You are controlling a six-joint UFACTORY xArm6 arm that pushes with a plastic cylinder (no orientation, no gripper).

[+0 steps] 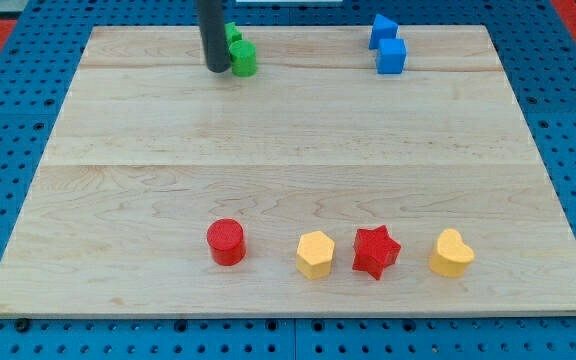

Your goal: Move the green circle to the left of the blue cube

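The green circle (244, 58) sits near the board's top edge, left of centre. A second green block (232, 34) is just behind it, partly hidden by the rod. My tip (216, 68) rests right at the green circle's left side, touching or nearly touching it. The blue cube (391, 56) is at the top right, with another blue block (383, 29) just above it. The green circle is well to the left of the blue cube.
Along the bottom stand a red cylinder (226, 241), a yellow hexagon-like block (315, 254), a red star (376, 251) and a yellow heart-like block (451, 253). The wooden board (118, 180) lies on a blue pegboard.
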